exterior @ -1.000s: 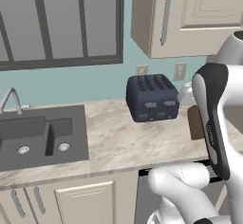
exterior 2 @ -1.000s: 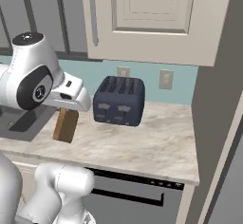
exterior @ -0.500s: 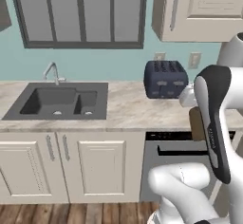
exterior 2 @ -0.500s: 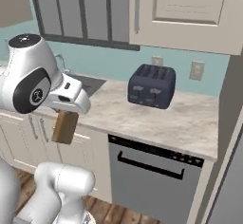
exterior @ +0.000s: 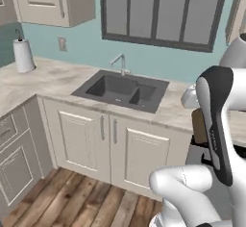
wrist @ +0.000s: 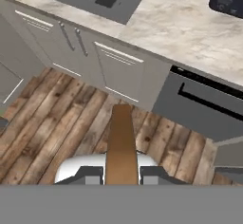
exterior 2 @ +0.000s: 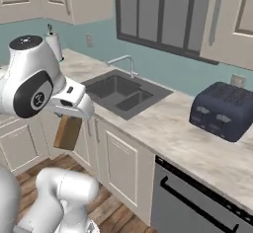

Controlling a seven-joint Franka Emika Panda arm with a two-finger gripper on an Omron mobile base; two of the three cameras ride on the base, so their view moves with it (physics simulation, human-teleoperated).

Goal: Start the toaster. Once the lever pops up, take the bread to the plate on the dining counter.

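1. You've got the sink point(exterior 2: 121, 93) set in the counter point(exterior 2: 173, 138), toaster point(exterior 2: 223, 111) on it to the right.
2. Bread point(exterior 2: 67, 132) hangs in the pincer point(wrist: 121, 175) above the floor point(wrist: 57, 128), before the cabinets point(wrist: 95, 57).

bread point(exterior: 199, 126) beside white arm | sink point(exterior: 123, 91) in worktop | paper towel roll point(exterior: 22, 56) far left

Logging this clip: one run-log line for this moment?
phase: carry | gripper: shut on bread | bread: edge-on over wood floor | toaster: on counter | plate: not seen

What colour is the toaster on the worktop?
Dark navy blue toaster, with small light-grey controls; clearest in the right base view.
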